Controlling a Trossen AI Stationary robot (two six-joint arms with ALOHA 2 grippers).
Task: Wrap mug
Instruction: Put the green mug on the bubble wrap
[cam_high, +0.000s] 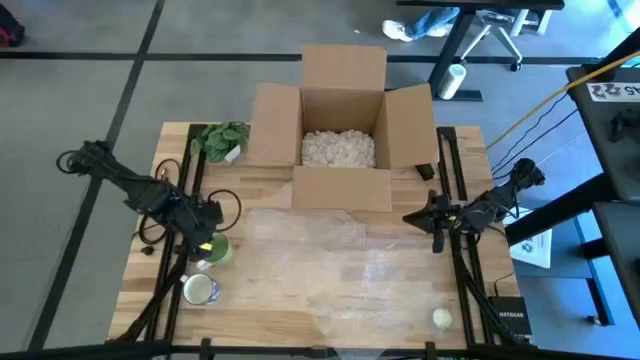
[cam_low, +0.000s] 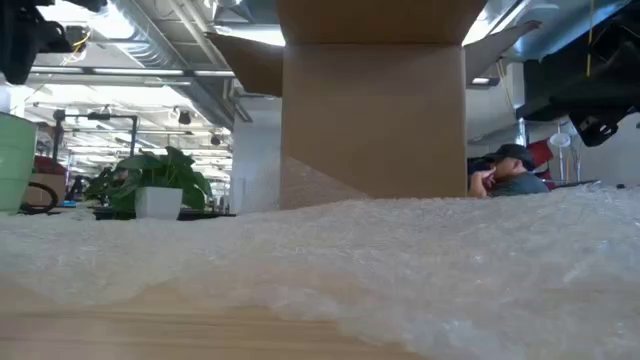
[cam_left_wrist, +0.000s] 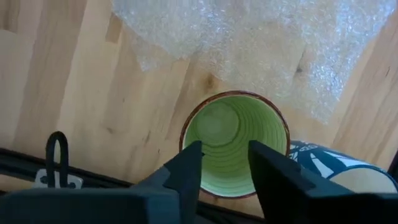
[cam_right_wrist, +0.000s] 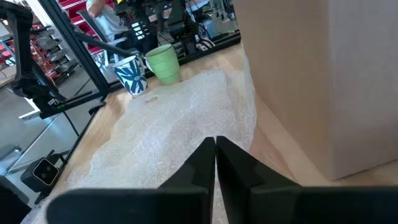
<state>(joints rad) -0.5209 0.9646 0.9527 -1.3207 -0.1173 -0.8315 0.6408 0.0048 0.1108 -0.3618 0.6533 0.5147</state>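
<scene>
Left hand (cam_left_wrist: 224, 171) hangs released over green mug (cam_left_wrist: 235, 142) near table's edge; right hand (cam_right_wrist: 215, 163) clenched beside box (cam_high: 340, 125).

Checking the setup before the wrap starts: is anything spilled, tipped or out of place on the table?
Nothing stands out. The green mug and patterned mug stand upright, bubble wrap lies spread out, and the packing peanuts sit inside the open cardboard box.

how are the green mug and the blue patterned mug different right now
The green mug is plain green; the blue patterned mug is white with blue leaf shapes. The left end effector hovers over the green mug, fingers open, while the patterned mug stands clear beside it. Both stand upright, next to the bubble wrap.
</scene>
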